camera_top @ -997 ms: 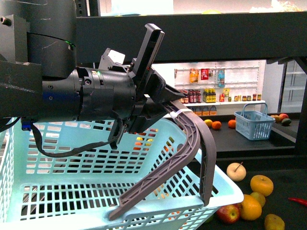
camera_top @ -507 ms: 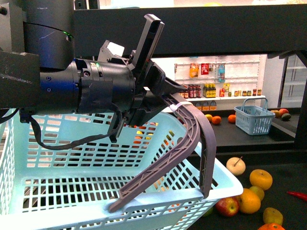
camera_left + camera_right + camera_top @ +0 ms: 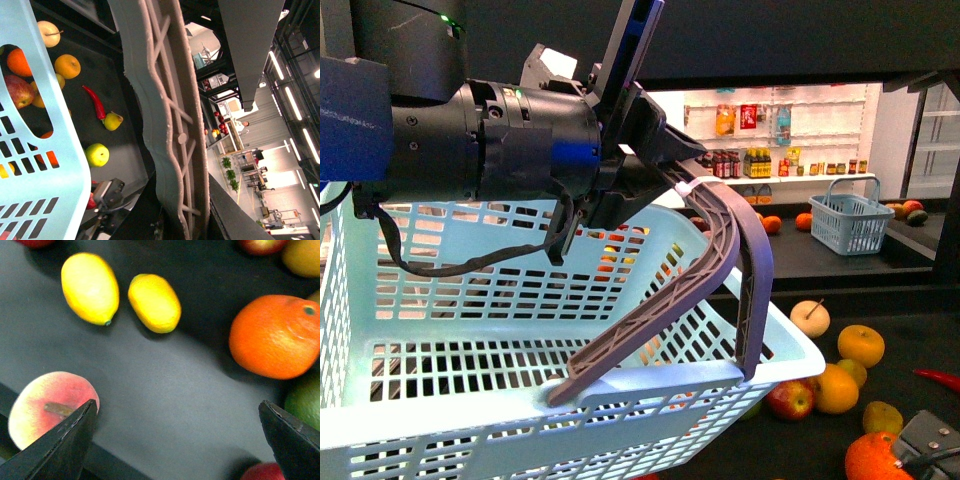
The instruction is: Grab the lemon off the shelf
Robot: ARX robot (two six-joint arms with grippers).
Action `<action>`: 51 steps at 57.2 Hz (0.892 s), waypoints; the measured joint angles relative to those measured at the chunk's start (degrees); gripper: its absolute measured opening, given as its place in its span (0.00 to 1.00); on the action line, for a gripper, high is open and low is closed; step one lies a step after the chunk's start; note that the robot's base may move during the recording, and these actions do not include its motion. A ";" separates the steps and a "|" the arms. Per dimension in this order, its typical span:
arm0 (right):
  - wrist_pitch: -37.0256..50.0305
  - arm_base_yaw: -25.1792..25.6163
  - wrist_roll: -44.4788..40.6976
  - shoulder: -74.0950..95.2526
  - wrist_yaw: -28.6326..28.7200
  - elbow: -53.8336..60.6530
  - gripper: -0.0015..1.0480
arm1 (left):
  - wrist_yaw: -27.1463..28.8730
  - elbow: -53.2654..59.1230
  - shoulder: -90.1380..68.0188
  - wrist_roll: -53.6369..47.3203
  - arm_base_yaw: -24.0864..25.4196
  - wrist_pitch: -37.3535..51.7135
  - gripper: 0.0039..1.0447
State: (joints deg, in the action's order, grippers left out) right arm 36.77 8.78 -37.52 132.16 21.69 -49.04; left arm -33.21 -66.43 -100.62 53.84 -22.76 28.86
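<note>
Right gripper point(image 3: 930, 440) now enters the front view's lower right, jaws spread (approach begun); lemon point(image 3: 90, 288) lies just ahead. Left gripper point(image 3: 665, 178) clamps the basket handle point(image 3: 725, 250)

Premises: retail grocery shop, self-service.
Stocked wall shelving point(image 3: 810, 160) with bottled goods, a blue shopping basket point(image 3: 852, 228), loose fruit point(image 3: 860, 345) on a black display rack point(image 3: 910, 330) — ceiling strip lights point(image 3: 302, 131).

Left gripper point(image 3: 662, 172) clamps basket handle point(image 3: 722, 250); right fingers point(image 3: 59, 441) spread.
</note>
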 joint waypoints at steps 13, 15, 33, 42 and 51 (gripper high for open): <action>1.05 -3.80 -5.42 10.23 -0.63 -9.66 0.93 | -0.02 0.00 0.00 -0.02 0.00 0.00 0.10; 1.07 -4.44 -5.49 11.80 -0.87 -11.50 0.93 | -0.02 0.00 0.00 0.00 0.00 0.00 0.10; -1.53 -8.26 -2.91 19.28 -2.03 -24.35 0.93 | 0.00 0.00 0.00 0.00 0.00 0.00 0.10; -3.96 -9.25 -2.56 21.84 -2.78 -28.92 0.93 | 0.00 0.00 0.00 -0.02 0.00 0.00 0.10; -5.25 -9.31 -2.62 24.52 -4.48 -32.04 0.93 | 0.00 0.00 0.00 -0.02 0.00 0.00 0.10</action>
State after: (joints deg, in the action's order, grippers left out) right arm 31.53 -0.54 -40.14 156.68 17.21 -81.08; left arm -33.21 -66.43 -100.62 53.82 -22.76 28.86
